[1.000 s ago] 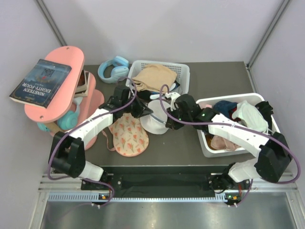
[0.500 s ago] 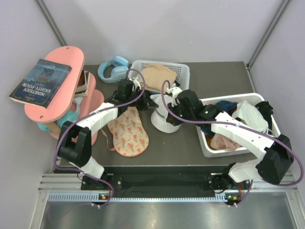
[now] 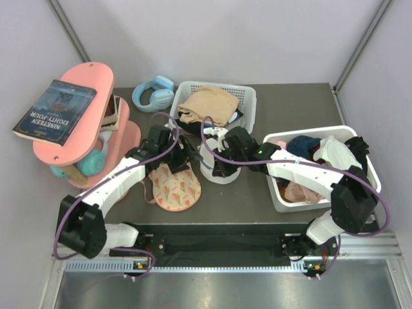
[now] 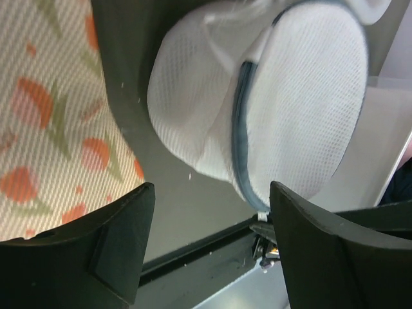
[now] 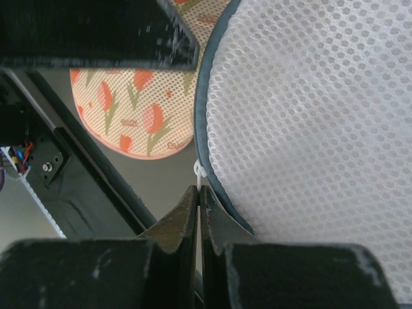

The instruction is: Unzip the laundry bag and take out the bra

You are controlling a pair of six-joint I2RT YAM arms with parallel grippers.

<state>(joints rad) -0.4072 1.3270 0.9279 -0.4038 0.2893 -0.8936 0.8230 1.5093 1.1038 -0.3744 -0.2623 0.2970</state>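
Note:
The laundry bag (image 3: 209, 159) is a white mesh dome with a dark zip rim, standing mid-table; it also fills the left wrist view (image 4: 296, 96) and the right wrist view (image 5: 309, 103). My right gripper (image 3: 220, 167) (image 5: 198, 190) is shut on the bag's small white zip pull (image 5: 200, 170) at the rim. A fabric pouch, peach with red flowers, lies flat on the table left of the bag. My left gripper (image 3: 182, 153) (image 4: 211, 190) hangs open between pouch and bag, holding nothing.
A white slatted basket (image 3: 248, 96) with a tan garment stands behind the bag. A second basket (image 3: 278, 193) full of clothes is at the right. Blue headphones (image 3: 154, 93) lie at the back left, beside a pink shelf (image 3: 96, 77) carrying a book (image 3: 55, 111).
My left gripper has opened and pulled away from the bag's left side. The right gripper stayed shut and moved left with the bag, which now sits lower and closer to the pouch.

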